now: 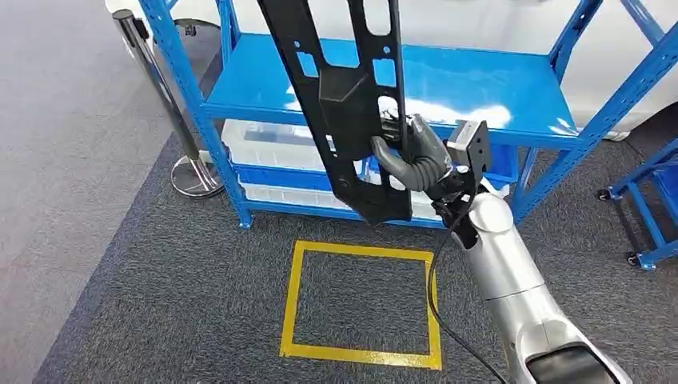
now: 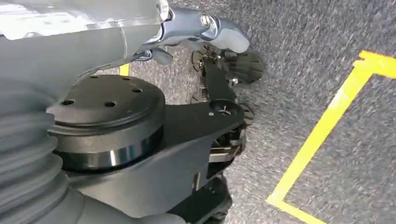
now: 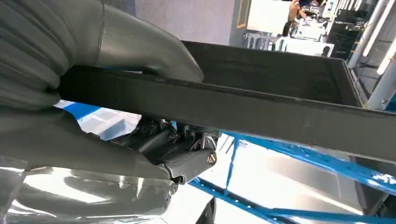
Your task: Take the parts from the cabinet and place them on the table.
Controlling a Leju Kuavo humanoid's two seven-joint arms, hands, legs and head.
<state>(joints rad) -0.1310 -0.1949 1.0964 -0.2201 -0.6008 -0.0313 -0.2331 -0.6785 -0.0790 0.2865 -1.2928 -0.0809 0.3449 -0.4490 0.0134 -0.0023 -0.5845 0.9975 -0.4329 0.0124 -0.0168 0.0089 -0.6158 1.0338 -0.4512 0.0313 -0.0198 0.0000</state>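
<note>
The blue cabinet (image 1: 448,84) stands at the far side, white bins (image 1: 272,144) on its lower shelf, a yellow floor square (image 1: 361,304) near. In front of it the long black part (image 1: 352,120) hangs upright, clear of the shelf, clasped by the right hand (image 1: 416,160). Carrying seems underway; next calls for turning toward the table. The left hand is empty.

Your robot's right arm (image 1: 512,280) is smooth silver, with a black cable (image 1: 436,308) looping beside it and a small grey camera block (image 1: 470,144) at the wrist. Its right hand (image 1: 416,160) has a thick grey thumb, darker fingers and a ribbed grey cover (image 3: 28,56).
</note>
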